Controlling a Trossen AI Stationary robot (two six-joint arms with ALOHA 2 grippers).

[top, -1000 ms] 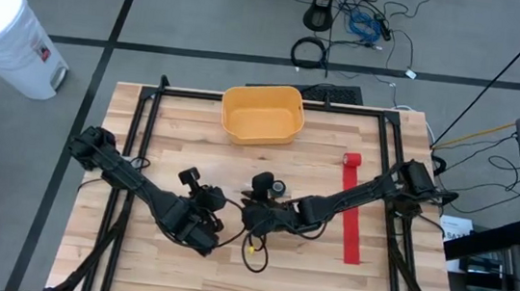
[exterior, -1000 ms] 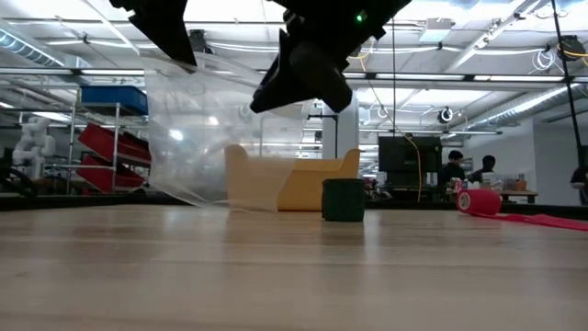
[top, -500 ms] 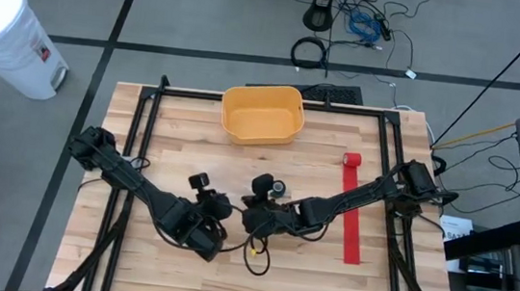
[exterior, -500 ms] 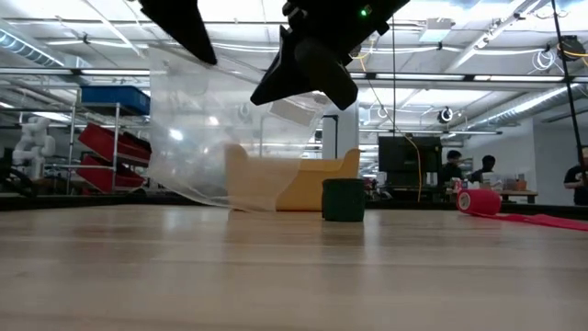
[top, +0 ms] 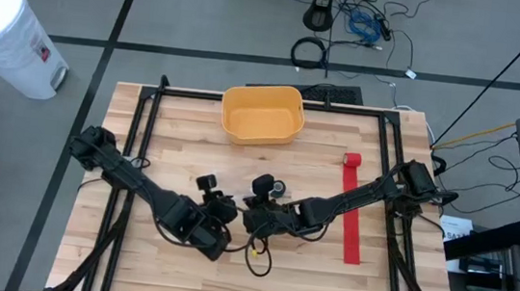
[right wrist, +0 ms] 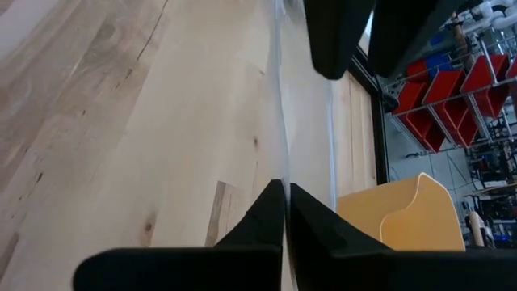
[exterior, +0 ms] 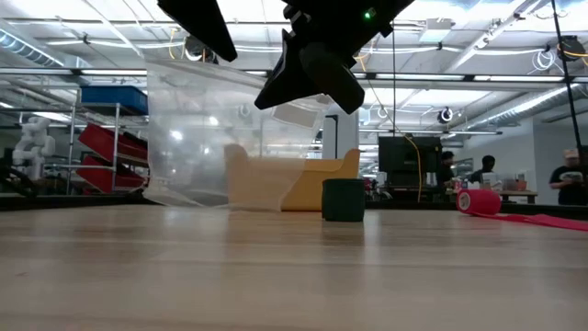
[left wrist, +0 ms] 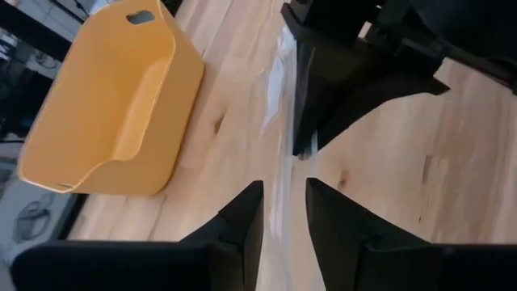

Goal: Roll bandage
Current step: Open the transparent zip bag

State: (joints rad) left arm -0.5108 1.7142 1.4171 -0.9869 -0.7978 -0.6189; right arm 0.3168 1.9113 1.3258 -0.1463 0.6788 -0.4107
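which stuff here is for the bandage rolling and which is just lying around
Job: red bandage strip, its red roll.

Lying about: yellow bin, dark green roll, clear bag pinched by the right tool, left tool open around it.

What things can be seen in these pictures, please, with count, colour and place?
table: one, light wood, under both arms
bin: one, yellow, far middle of table
bandage roll: one, red, right side, its strip unrolled flat
small roll: one, dark green, mid-table
plastic bag: one, clear, hanging between the grippers
trash can: one, white, floor at left
people: at least two, far background
left gripper: open around the bag's edge
right gripper: shut on the bag
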